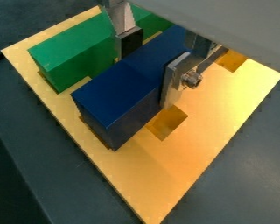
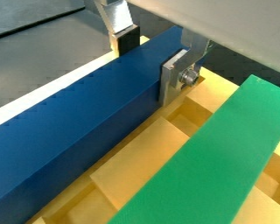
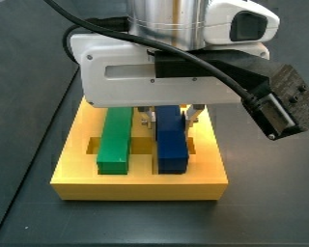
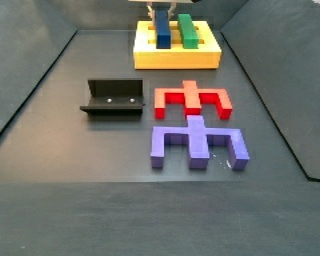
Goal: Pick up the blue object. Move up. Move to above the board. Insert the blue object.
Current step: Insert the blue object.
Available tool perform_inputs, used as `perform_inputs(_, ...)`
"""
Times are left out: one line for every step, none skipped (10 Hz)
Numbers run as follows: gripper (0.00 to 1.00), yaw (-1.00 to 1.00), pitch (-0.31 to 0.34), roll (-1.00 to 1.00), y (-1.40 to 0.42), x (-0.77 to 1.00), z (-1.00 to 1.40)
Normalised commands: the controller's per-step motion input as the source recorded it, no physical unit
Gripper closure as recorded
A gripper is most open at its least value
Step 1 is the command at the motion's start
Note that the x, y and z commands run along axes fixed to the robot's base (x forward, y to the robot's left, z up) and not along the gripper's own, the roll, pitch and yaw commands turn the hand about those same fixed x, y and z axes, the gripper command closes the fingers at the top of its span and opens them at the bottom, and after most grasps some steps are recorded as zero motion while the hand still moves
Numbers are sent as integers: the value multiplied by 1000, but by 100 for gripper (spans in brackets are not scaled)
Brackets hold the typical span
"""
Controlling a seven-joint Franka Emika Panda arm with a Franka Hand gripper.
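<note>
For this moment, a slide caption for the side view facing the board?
Pincer astride the blue bar, seated beside the green bar on the yellow board.

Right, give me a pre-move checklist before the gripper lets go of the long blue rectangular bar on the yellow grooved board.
1. Gripper straddles the long blue rectangular bar, one silver finger on each side: ok.
2. Bar over the yellow grooved board, its lower part in a groove in a side view: ok.
3. Bar fully seated to the groove floor: cannot tell.
4. Bar parallel to the green rectangular bar, a gap between them: ok.
5. Red comb-shaped piece, purple comb-shaped piece and fixture lie off the board: ok.
</note>
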Motion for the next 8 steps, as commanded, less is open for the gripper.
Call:
perform_inputs(100,-123,84,59,0,0,0)
perform_inputs(100,-171,90,41,0,0,0)
perform_inputs(100,-186,84,51,0,3,0)
perform_inputs(100,-177,86,44,0,0,0)
perform_inputs(100,-169,71,41,0,0,-3)
perform_inputs(100,-143,67,31,0,14,0)
perform_inputs(100,-77,54,36,0,0,0)
perform_inputs(100,0,0,33,0,-137,-31)
